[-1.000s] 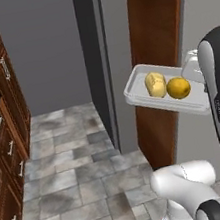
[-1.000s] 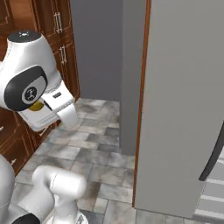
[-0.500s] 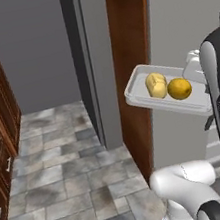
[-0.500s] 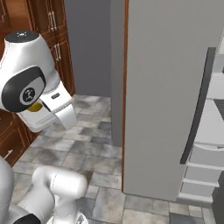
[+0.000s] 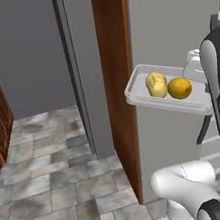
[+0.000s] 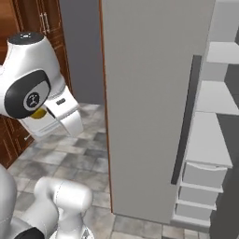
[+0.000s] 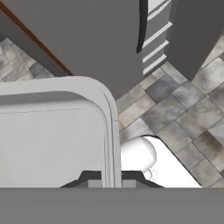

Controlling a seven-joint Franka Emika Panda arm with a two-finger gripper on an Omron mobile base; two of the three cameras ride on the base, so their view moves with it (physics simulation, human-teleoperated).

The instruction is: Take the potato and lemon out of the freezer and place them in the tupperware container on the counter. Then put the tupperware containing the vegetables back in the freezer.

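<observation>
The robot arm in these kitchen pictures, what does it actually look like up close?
The arm is made of fat, rounded, glossy white shells, like plump tubes joined end to end. Dark bands and black discs mark the joints; one disc carries a small white emblem. No cables show on it. The gripper ends in two small dark finger tips.

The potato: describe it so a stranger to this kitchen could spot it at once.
Find the tall grey freezer with its door swung open. In front of that door a shallow white tupperware container is held in the air, with two small things lying side by side in it. The potato is the pale tan, lumpy one nearer the wooden panel; the lemon next to it is rounder and a brighter yellow-orange.
</observation>
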